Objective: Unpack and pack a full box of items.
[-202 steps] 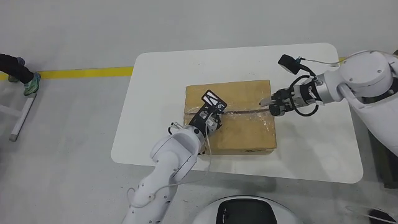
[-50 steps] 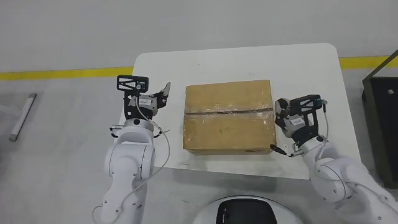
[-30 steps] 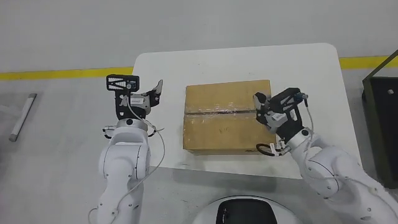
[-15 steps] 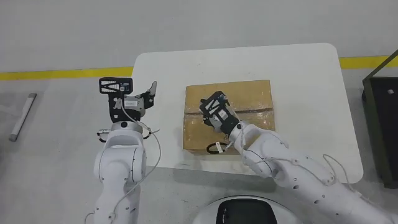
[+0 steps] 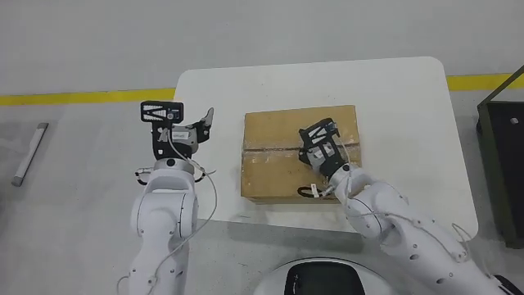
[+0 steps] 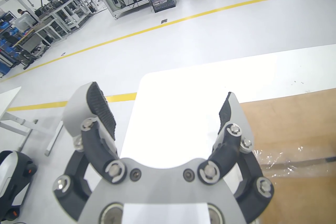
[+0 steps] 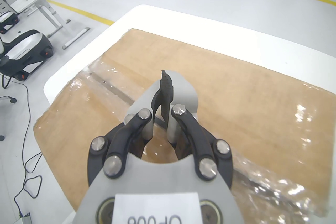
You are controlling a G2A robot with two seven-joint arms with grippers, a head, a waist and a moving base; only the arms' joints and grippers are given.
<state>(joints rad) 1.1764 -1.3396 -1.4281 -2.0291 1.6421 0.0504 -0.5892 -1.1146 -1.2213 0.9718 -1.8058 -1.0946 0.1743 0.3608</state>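
A sealed cardboard box (image 5: pixel 274 172) sits on the surface (image 5: pixel 393 90) directly beneath the right claw (image 7: pixel 165 83), which is pinched closed, empty, over the lengthwise tape seam (image 7: pixel 110 87). The left claw (image 6: pixel 160 92) hangs open and empty beside the box's end.

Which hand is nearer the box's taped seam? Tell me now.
Right. The right hand hangs shut over the box at its taped seam; the left hand is open beside the box, over the table edge, apart from it.
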